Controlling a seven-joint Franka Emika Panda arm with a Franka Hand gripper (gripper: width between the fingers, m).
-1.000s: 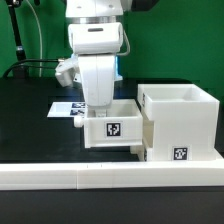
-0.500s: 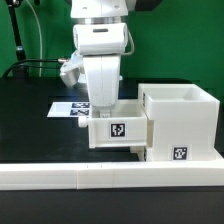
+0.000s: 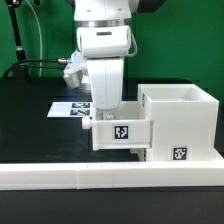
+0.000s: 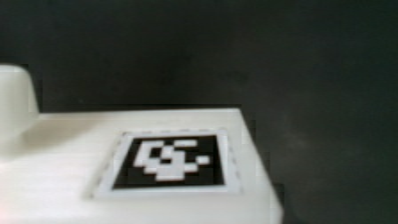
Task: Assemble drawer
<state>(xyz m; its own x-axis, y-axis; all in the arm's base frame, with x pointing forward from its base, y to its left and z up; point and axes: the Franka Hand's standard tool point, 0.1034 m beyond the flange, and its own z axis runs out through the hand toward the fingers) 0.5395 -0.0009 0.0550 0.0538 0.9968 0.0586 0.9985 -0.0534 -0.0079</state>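
Tool (image 3: pixel 104 112): fingertips hidden inside tray (image 3: pixel 122 133). Marker board (image 3: pixel 68 108): partly covered by arm. Wrist view: blurred, tray cropped at edges.

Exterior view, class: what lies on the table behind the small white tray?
Behind the tray lies the marker board, its tags partly visible. The robot's tool and the tray cover the rest of it. The casing stands beside the tray.

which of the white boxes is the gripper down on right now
The smaller white plastic tray, with the tag on its front face, sits under the gripper. The taller white casing, toward the exterior view's right, stands beside it with nothing above.
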